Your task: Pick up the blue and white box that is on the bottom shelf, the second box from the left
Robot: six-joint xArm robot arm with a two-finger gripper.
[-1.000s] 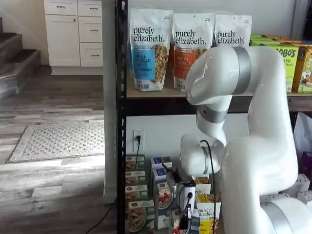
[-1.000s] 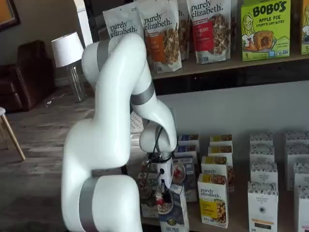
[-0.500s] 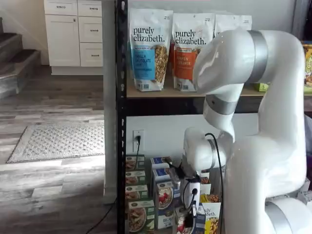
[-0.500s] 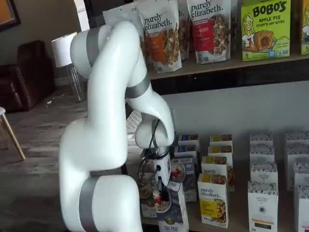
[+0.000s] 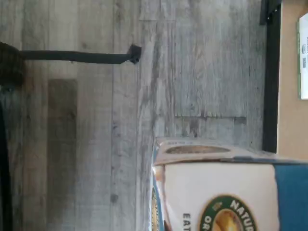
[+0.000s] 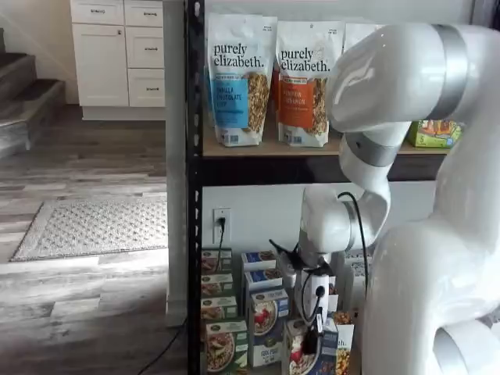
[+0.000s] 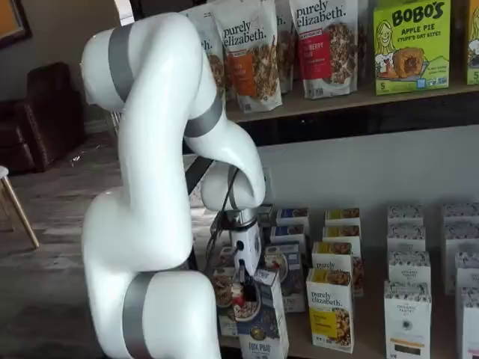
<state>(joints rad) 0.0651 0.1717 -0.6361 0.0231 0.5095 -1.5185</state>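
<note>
One blue and white box [image 7: 263,318] hangs from the tool [image 7: 244,288], whose black fingers are clenched on its upper edge; the same carton shows in the other shelf view [image 6: 308,351], directly beneath the tool [image 6: 312,336]. It tilts under the grip, the top leaning toward the tool's white body and the lower end swung out toward the camera, and it sits forward of the rows of cartons behind the tool. A black cable loops down beside the tool in both shelf views. In the wrist view the box [image 5: 226,192] fills the near corner, white top band and blue panel showing, with grey plank floor [image 5: 96,144] under it and the black front rail [image 5: 271,82] of the bottom shelf [image 5: 291,115] running alongside. Behind the tool stands another blue-fronted carton [image 6: 266,328] of the same kind; to the tool's side stands a green-fronted carton [image 6: 221,344], and on the opposite side a yellow-fronted "purely elizabeth" carton [image 7: 330,307]. Above the tool, granola bags [image 6: 241,78] stand on the upper surface [image 6: 258,148].
</note>
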